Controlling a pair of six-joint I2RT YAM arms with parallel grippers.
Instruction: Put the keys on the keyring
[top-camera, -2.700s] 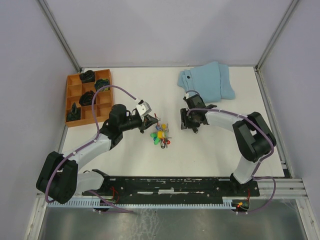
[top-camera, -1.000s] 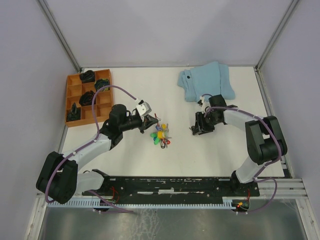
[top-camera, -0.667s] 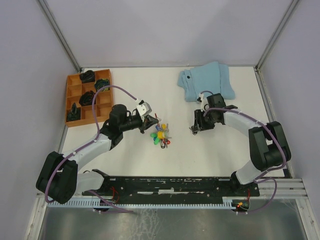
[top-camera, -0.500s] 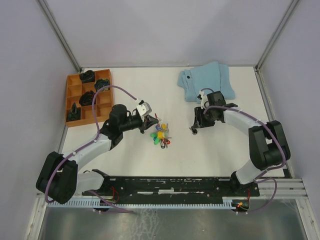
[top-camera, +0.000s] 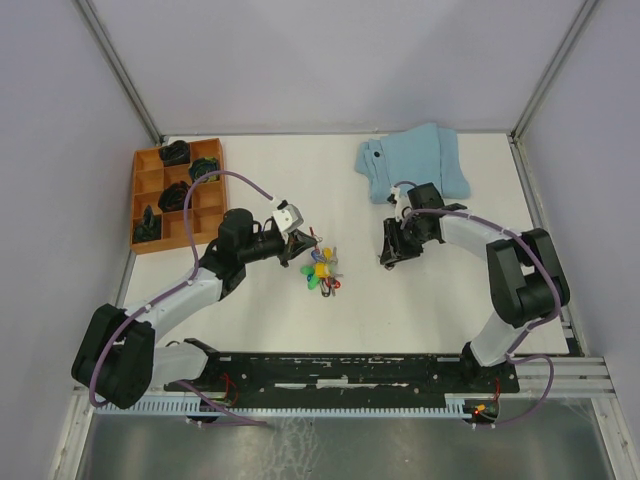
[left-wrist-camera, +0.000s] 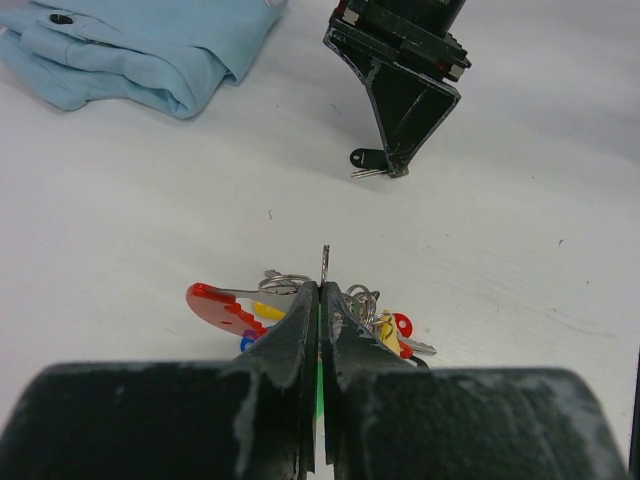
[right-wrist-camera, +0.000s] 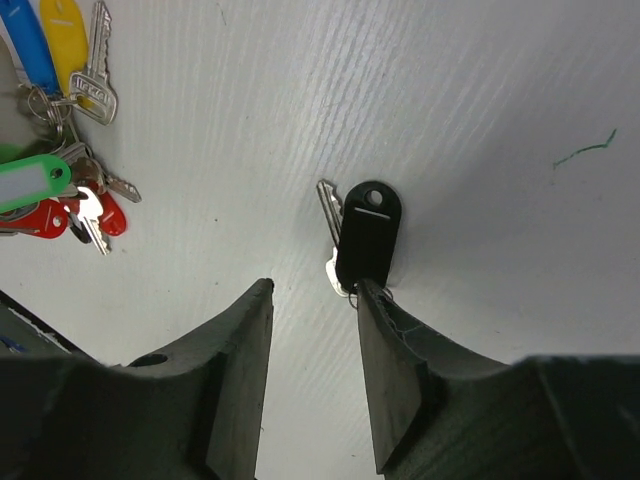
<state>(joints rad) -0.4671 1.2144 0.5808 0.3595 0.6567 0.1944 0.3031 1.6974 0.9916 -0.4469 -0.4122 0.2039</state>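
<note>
Top view: the keys (top-camera: 322, 271) hang bunched over mid-table. The left gripper (top-camera: 300, 246) is at the bunch's left edge, touching it. The right gripper (top-camera: 389, 256) is low over the table, right of the bunch and well apart from it. A blue cloth (top-camera: 415, 160) lies beyond the bunch and to its right, and an orange tray (top-camera: 172, 196) sits far to the left.

Left wrist: the jaws are pinched tight on a thin metal edge poking up. It's probably wire of the keyring (left-wrist-camera: 225, 302), whose red part lies just left of the jaws. The bunch fans out on both sides.

Right wrist: the jaws are spread and grasp nothing. A loose black-headed key (right-wrist-camera: 368, 236) lies flat, right of the bunch, with one finger (right-wrist-camera: 392, 345) touching its head.

Handling, as a judgement: the key is light, stiff and slick, and lying flat it gives little to grip. Pinch the plastic head across its edges, not the thin blade. The bunch is loose and will swing if moved.
</note>
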